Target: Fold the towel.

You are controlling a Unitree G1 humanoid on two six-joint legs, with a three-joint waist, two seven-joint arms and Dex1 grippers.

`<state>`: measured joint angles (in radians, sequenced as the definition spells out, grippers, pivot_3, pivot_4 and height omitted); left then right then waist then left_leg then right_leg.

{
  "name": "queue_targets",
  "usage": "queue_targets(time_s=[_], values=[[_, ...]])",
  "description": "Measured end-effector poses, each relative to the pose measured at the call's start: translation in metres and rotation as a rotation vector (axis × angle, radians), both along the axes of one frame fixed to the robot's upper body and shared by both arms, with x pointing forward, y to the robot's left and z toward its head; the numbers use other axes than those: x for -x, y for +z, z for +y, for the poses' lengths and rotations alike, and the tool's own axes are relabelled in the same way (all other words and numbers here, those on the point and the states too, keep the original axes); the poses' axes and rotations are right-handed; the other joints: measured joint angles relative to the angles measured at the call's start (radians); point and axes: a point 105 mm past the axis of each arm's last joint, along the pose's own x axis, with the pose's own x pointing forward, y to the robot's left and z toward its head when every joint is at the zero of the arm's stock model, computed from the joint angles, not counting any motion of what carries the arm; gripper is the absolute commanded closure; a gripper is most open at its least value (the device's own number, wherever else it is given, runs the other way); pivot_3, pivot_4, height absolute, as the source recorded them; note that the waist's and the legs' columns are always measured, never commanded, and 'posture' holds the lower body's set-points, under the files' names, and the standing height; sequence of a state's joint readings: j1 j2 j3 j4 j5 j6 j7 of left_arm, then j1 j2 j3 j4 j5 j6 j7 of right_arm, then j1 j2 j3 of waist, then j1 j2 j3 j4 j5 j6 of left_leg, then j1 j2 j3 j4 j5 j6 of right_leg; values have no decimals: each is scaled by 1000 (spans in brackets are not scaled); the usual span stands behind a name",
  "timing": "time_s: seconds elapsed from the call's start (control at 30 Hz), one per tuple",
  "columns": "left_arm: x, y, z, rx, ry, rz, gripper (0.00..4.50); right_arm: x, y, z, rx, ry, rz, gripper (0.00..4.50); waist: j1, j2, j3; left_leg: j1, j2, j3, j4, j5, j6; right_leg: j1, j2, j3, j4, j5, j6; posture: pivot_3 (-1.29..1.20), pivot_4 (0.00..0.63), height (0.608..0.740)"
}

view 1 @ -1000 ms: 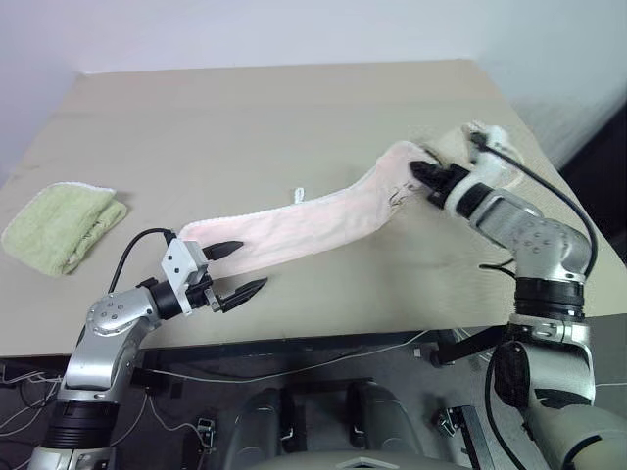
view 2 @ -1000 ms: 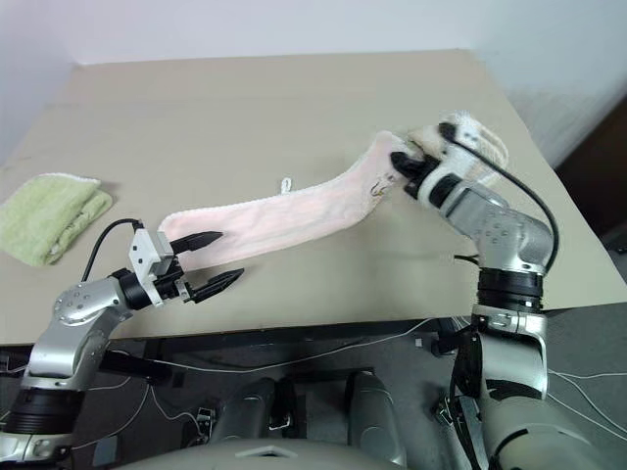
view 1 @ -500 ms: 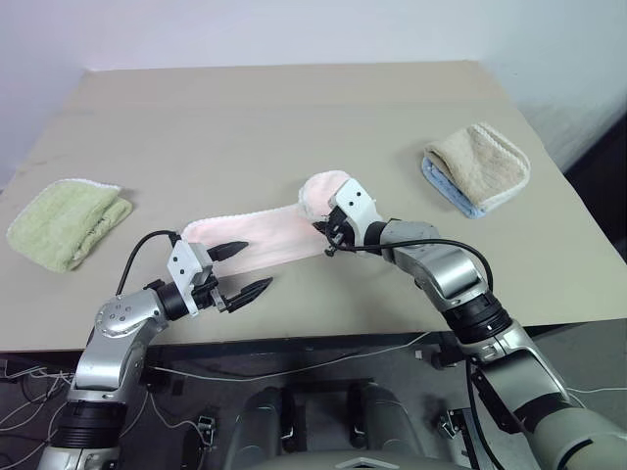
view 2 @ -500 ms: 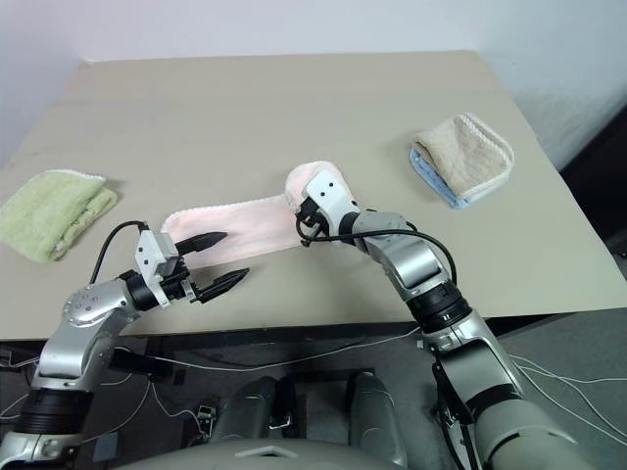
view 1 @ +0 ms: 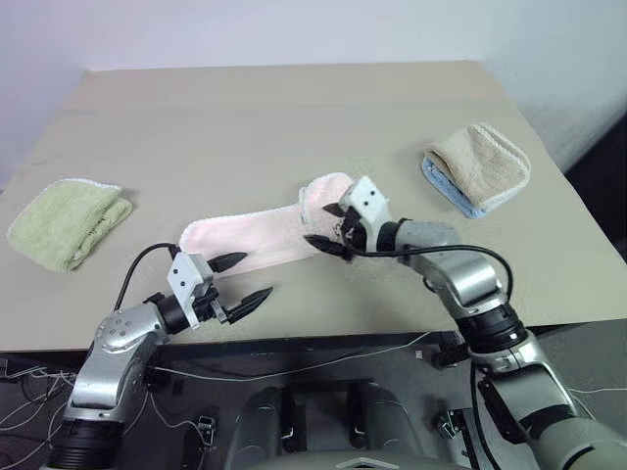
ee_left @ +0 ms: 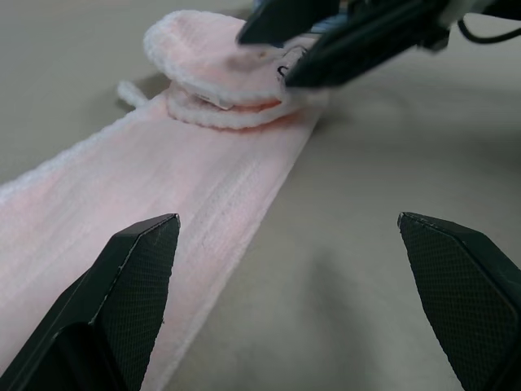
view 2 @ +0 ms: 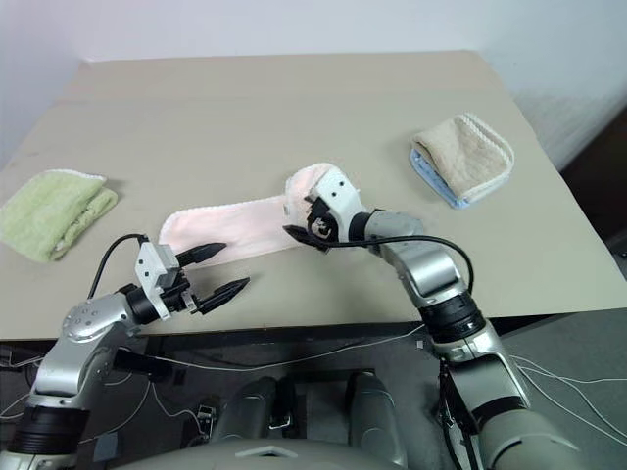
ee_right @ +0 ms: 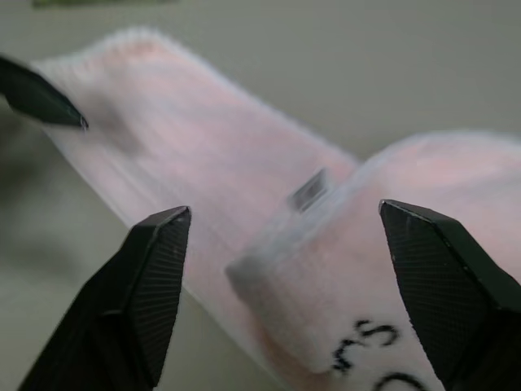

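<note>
My right gripper stands spread and empty over the folded-over end of the long pale pink terry towel; my left gripper, wide open, hovers just beside its flat end. That loose fold could spring open or drag on a finger as I withdraw.

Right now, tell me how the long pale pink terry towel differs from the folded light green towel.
The pale pink towel is a long strip with one end doubled back onto it; the light green towel is a compact folded bundle. The pink one lies mid-table by the right gripper, whose fingers are open; the green sits alone near the table's left edge. Both are terry.
</note>
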<state>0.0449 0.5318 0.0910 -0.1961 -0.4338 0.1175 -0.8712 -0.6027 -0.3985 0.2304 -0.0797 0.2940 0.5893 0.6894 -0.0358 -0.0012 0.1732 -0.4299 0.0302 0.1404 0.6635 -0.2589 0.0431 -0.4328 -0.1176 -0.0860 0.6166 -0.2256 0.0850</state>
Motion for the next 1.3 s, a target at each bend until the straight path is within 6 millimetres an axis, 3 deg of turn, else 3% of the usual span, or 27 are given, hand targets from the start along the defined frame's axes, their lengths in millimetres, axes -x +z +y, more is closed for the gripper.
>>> queue_targets(time_s=[0.17, 0.37, 0.47, 0.6, 0.8, 0.93, 1.17, 1.3], values=[[6, 2, -4, 127, 66, 43, 0, -9, 20, -17, -107, -50, -14, 2417, -1, 0, 0, 0, 0, 0, 0, -1, -1, 0, 0, 0, 0, 0, 0, 0, 150, 740], [6, 10, -8, 296, 176, 89, 0, -49, 6, -17, -147, -152, 3, 4488, -7, 0, 0, 0, 0, 0, 0, 0, 1, 1, 1, 0, 0, 0, 0, 0, 150, 740], [11, 9, -7, 348, 243, 126, 0, -65, -20, -16, -104, -190, 37, 4488, -7, 0, 0, 0, 0, 0, 0, 3, -3, 1, 4, 0, 0, 0, 0, 0, 150, 740], [19, 4, -6, 391, 319, 177, 0, -64, -54, -6, -53, -162, 88, 4488, -7, 0, 0, 0, 0, 0, 1, 3, -3, 2, 4, 0, 0, 0, 0, 0, 150, 740], [25, -5, 2, 472, 502, 261, 0, -63, -60, -2, 1, -115, 39, 4488, -8, -2, -2, 4, 1, -1, 0, 0, 1, 4, 4, 0, 0, 0, 0, 0, 150, 740], [29, -20, 13, 515, 652, 349, 0, -60, -51, -4, -48, -90, 29, 4488, -7, -2, -1, 3, 0, -1, 0, 0, 0, 4, 2, 0, -1, 0, 0, 0, 150, 740], [27, -14, 22, 819, 824, 437, 0, -63, 4, -21, -163, -88, -95, 4488, -5, -2, -1, 3, 0, -2, 0, -1, -1, 4, 0, 0, -1, 0, 0, 0, 150, 740], [21, -9, 35, 956, 919, 461, 0, -64, 11, -24, -184, -94, -103, 4488, -5, -2, -1, 3, 0, -2, 0, 0, 1, 4, 1, -1, -1, -1, -2, 0, 150, 740]])
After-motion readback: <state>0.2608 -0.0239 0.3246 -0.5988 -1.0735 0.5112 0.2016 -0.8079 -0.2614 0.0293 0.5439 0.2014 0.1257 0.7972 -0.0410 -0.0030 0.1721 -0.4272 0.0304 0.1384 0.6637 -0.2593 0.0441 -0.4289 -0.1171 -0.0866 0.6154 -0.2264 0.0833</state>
